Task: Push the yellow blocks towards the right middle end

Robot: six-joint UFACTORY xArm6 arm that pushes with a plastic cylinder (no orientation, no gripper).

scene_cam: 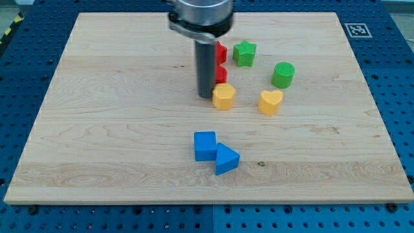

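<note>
Blue triangle [226, 158] & blue cube [205, 145], touching, nearest the view's bottom. Wooden counter [97, 129], smooth grain. Yellow hexagon-ish block [224, 96] & yellow heart [270, 101], centre, apart; likely light, rigid plastic, prob. slide easily — push from their left faces. My tip [206, 96] just left of the hexagon, maybe touching. End effector: plain rod, grasps nothing. Red blocks [220, 53], shapes unclear; green star [244, 53], green cylinder [283, 74] behind.

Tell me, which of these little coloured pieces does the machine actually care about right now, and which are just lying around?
Part of the job:
- yellow hexagonal block, right of my tip
- yellow heart-shaped block, further right

Just lying about:
- two red blocks, partly hidden behind the rod
- green star-shaped block
- green cylinder block
- blue cube block
- blue triangular block
</note>
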